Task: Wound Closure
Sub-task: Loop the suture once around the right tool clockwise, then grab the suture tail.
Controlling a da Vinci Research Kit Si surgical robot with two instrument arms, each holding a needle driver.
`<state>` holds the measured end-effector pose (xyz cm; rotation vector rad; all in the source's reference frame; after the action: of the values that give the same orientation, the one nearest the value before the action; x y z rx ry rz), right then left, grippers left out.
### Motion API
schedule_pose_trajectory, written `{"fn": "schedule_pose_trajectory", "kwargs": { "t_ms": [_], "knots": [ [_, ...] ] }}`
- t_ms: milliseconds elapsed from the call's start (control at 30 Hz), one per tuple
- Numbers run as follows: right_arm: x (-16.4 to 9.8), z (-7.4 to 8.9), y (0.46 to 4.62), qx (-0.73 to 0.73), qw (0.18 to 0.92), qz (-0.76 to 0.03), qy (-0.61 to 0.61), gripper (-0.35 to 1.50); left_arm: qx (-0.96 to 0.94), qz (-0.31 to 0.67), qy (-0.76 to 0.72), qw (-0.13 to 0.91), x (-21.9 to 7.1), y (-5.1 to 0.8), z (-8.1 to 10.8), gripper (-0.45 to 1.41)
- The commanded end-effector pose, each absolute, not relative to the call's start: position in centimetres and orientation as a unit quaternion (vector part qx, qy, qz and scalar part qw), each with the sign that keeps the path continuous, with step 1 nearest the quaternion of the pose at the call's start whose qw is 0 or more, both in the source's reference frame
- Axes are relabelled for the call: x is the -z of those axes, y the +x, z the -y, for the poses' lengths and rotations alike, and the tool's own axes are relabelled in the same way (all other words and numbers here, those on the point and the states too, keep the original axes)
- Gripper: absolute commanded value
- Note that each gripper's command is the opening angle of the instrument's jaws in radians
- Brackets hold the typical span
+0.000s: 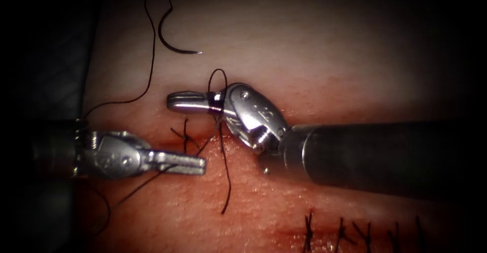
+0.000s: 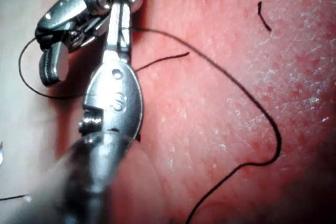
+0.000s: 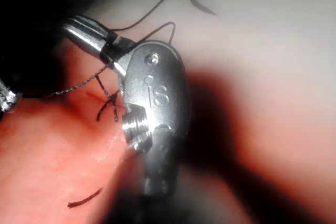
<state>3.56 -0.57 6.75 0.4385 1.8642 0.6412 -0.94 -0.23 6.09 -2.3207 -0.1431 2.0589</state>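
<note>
Black thin thread point(image 1: 223, 167) crosses pink-red, speckled pork tissue point(image 1: 324, 60); dark curved steel needle point(image 1: 172, 42); shiny silver jawed tools.

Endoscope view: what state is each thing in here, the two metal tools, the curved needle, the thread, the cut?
left tool: jaws shut on the thread, by the cut.
right tool: jaws shut, thread looped around them.
needle: lying free on the tissue above the cut, in neither tool.
thread: slack, loose end trailing below the cut.
cut: one stitch across it.
finished stitches: tied, in a row.
</note>
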Motion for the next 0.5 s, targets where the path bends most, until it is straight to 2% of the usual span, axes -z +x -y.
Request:
{"fn": "schedule_pose_trajectory", "kwargs": {
  "t_ms": [33,233,500],
  "knots": [
    [-6.74,0.58,3.62,-0.265,0.526,-0.784,0.195,-0.35,-0.666,0.047,-0.744,0.023,-6.20,-0.98,0.20,-0.45],
    [-6.59,0.58,3.56,-0.237,0.506,-0.795,0.237,-0.35,-0.672,0.050,-0.738,0.046,-6.66,-0.87,0.00,-0.45],
    [-6.50,0.50,3.43,-0.166,0.559,-0.756,0.298,-0.35,-0.683,0.048,-0.727,0.057,-7.10,-0.80,-0.12,-0.45]
  ]
}}
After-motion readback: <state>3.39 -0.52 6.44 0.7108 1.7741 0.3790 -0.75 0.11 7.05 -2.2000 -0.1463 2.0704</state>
